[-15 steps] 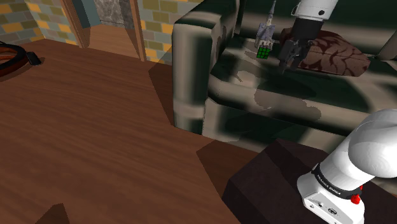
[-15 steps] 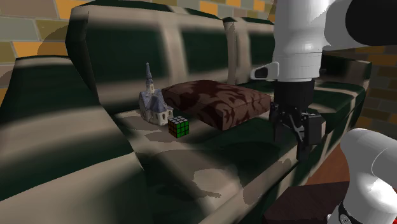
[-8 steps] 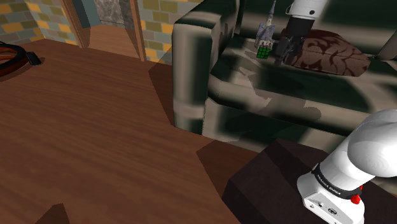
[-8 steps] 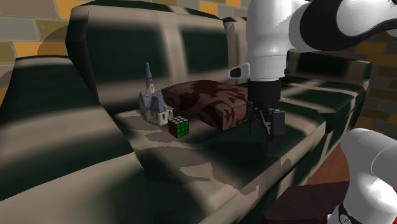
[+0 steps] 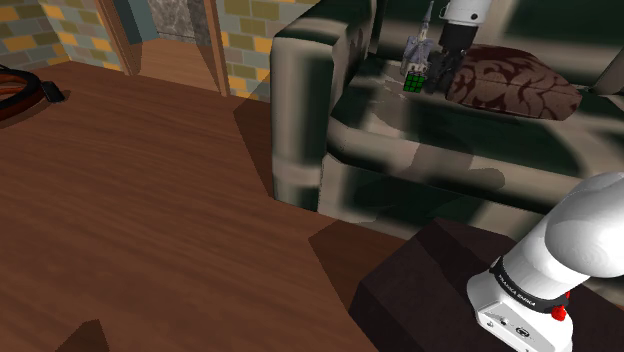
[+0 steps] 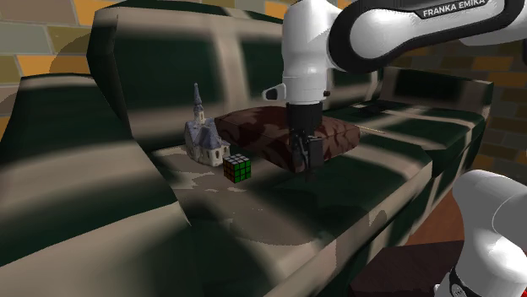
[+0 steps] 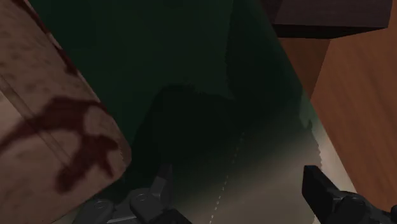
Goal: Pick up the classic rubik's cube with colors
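Gripper (image 6: 305, 167) over sofa seat (image 6: 279, 221), fingers wide apart, holding nothing, at cushion's (image 6: 266, 131) front edge. Rubik's cube (image 6: 238, 169) apart, near armrest end, just beside church figurine (image 6: 203, 137).

Sofa (image 6: 253, 245) dk green/beige patches, cushion (image 6: 270, 135) brown w/ maroon blotches, cube (image 6: 238, 168) multicolour

Dim light throughout, with soft patchy dark shadows mottling the sofa (image 5: 300, 120).
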`<state>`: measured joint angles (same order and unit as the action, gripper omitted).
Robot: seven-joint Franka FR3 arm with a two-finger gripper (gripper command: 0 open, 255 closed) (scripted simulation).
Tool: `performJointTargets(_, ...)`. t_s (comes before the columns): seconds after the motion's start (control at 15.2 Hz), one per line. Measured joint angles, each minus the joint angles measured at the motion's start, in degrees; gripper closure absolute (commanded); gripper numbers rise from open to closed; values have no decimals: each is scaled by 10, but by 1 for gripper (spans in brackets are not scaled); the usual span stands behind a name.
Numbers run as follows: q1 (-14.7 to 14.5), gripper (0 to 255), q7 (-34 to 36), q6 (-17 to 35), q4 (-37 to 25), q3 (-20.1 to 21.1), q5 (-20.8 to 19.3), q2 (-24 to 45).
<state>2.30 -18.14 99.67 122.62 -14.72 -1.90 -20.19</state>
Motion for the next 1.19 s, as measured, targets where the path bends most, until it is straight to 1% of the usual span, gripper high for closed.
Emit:
performJointTargets(0.26, 6, 0, -48, 10, -63, -26, -1, 69)
performJointTargets(0.59, 16, 0, -112, 13, -177, -55, 19, 184)
performJointTargets(0.92, 40, 0, -172, -4, -306, -73, 48, 296)
performJointTargets(1.06, 47, 0, -183, -6, -331, -75, 55, 319)
performJointTargets(1.19, 47, 0, -185, 4, -326, -74, 57, 325)
